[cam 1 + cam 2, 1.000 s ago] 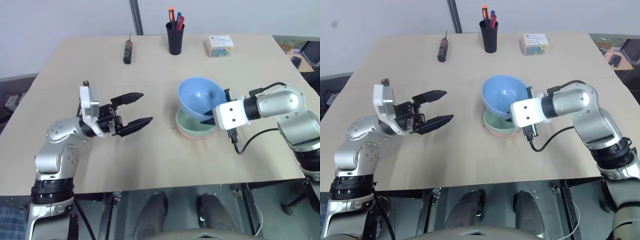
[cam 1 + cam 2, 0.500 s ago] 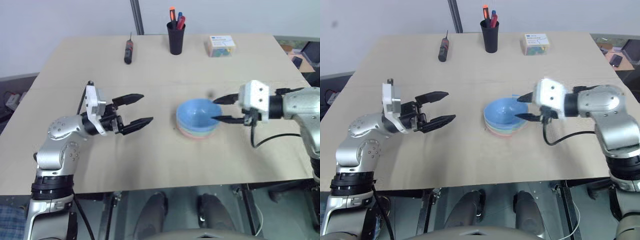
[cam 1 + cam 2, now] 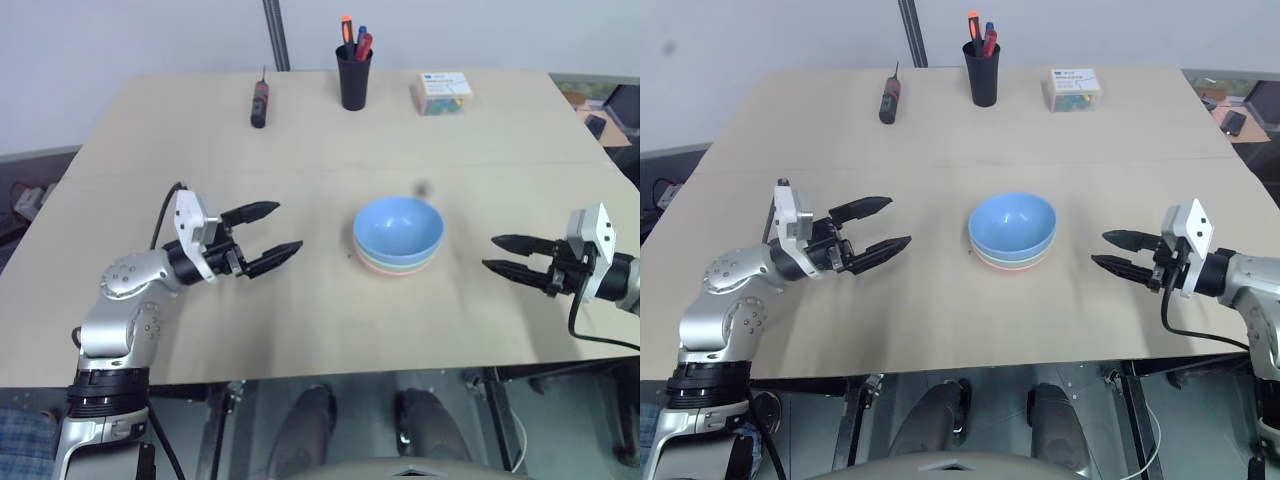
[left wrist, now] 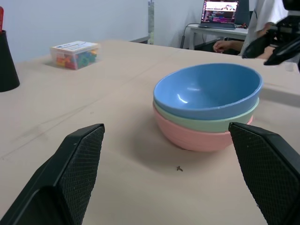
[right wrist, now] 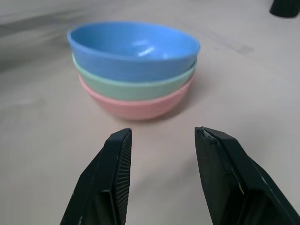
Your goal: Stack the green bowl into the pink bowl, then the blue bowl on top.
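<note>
Three bowls stand nested in one stack at the middle of the table: the pink bowl [image 5: 136, 107] at the bottom, the green bowl [image 5: 131, 86] inside it, the blue bowl [image 3: 398, 227] on top. My right gripper [image 3: 506, 255] hovers to the right of the stack, well apart from it, open and empty, pointing at it. My left gripper [image 3: 262, 236] is to the left of the stack, also apart, with its fingers [image 4: 77, 161] spread wide and nothing between them.
At the table's far edge stand a black pen cup [image 3: 351, 73], a screwdriver [image 3: 258, 102] and a small box of coloured bits [image 3: 443, 92]. In the left wrist view a person sits at a desk with a laptop [image 4: 220, 10] beyond the table.
The blue bowl went from tilted in my right gripper to resting in the stack. The right gripper let go, opened and drew away to the right. The left gripper sank slightly.
</note>
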